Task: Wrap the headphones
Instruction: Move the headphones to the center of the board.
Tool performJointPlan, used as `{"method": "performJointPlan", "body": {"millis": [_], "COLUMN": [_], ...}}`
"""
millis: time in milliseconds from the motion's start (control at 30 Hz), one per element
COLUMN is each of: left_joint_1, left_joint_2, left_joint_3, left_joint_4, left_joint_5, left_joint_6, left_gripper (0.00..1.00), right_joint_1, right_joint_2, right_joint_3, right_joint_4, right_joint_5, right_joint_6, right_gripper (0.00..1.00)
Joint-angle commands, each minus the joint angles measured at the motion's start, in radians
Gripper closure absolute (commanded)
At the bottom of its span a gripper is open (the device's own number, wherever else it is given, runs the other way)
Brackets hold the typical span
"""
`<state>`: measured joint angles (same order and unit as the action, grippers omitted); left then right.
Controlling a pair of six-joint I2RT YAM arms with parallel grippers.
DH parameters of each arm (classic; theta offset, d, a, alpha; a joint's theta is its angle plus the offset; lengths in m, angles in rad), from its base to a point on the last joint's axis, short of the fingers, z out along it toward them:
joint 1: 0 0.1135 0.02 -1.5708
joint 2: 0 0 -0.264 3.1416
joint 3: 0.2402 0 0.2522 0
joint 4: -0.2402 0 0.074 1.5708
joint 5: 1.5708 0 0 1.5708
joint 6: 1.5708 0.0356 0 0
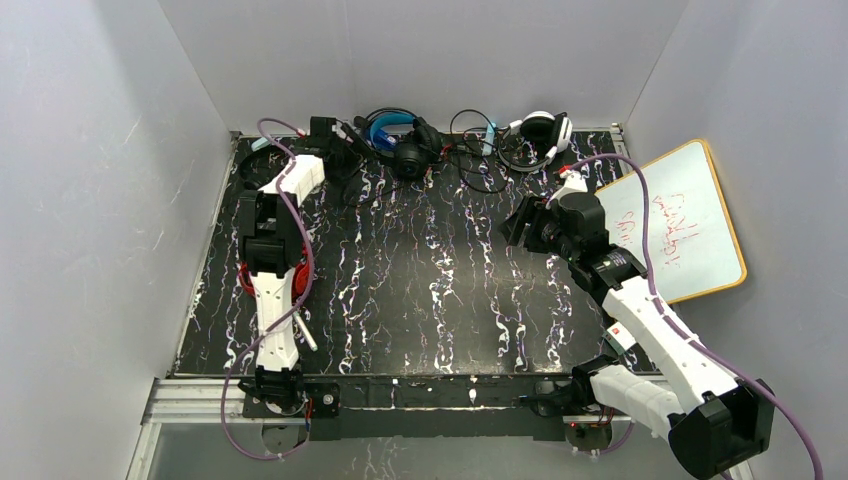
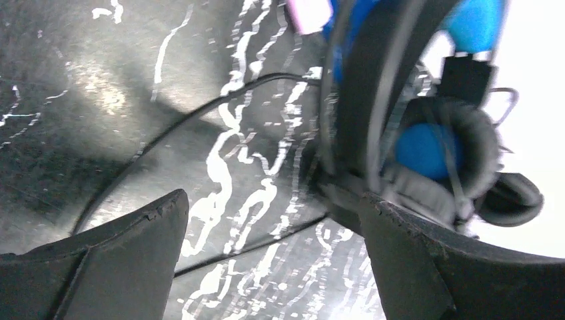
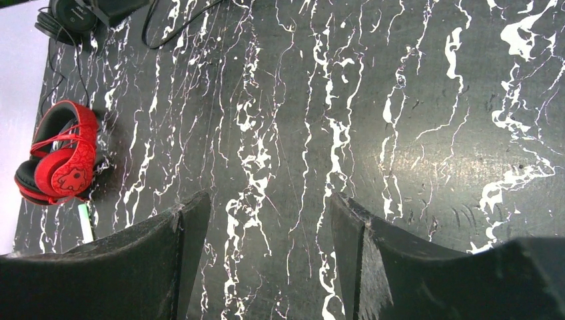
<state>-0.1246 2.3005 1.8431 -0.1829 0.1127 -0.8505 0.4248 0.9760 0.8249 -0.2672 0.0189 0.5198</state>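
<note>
The black headphones with a blue headband (image 1: 392,130) lie at the table's back edge, and their thin cable (image 2: 200,120) trails across the table. My left gripper (image 1: 335,137) hovers just left of them, open. In the left wrist view its right finger sits close beside the blue-lined earcup (image 2: 426,147), and a strand of cable crosses the gap between the fingers of the left gripper (image 2: 276,217). The red headphones (image 3: 60,160) lie at the left, partly under my left arm (image 1: 300,278). An all-black pair (image 3: 70,13) lies further back. My right gripper (image 3: 266,213) hangs open over bare table (image 1: 525,225).
A white-and-black headset (image 1: 545,130) with tangled cables lies at the back right. A whiteboard (image 1: 680,220) leans off the table's right edge. A white stick (image 1: 305,335) lies near the left arm's base. Grey walls close in three sides.
</note>
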Motion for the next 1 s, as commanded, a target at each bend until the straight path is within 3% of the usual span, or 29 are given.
{"method": "performJointPlan", "body": {"millis": [0,467,567,633,733,867,967], "left_joint_1": [-0.006,-0.019,-0.031,-0.033,-0.038,-0.042,-0.06], "left_joint_2": [-0.145,0.199,0.268,0.282,0.203,-0.067,-0.339], "left_joint_3": [-0.011,0.302,0.377,0.393,0.308,0.019,-0.298], "left_joint_4": [0.117,0.097,0.098,0.095,0.089,0.114,0.229], "left_joint_5": [0.011,0.014,0.028,0.055,0.065,0.087,0.048], "left_joint_6": [-0.062,-0.131,-0.111,-0.101,-0.056,-0.017,-0.048], "left_gripper": [0.03,0.04,0.2,0.39,0.55,0.56,0.6], "right_joint_1": [-0.006,-0.006,-0.006,-0.006,-0.006,-0.008,-0.008], "right_joint_2": [0.002,0.001,0.003,0.007,0.007,-0.004,-0.014], "right_joint_3": [0.028,0.037,0.045,0.049,0.051,0.045,0.026], "right_joint_4": [0.024,0.019,0.014,0.011,0.008,0.005,0.017], "right_joint_5": [-0.009,-0.011,-0.008,-0.011,-0.012,-0.013,-0.048], "right_joint_6": [-0.002,0.003,0.003,0.003,0.004,0.013,0.024], "right_gripper": [0.26,0.25,0.25,0.25,0.25,0.25,0.25]}}
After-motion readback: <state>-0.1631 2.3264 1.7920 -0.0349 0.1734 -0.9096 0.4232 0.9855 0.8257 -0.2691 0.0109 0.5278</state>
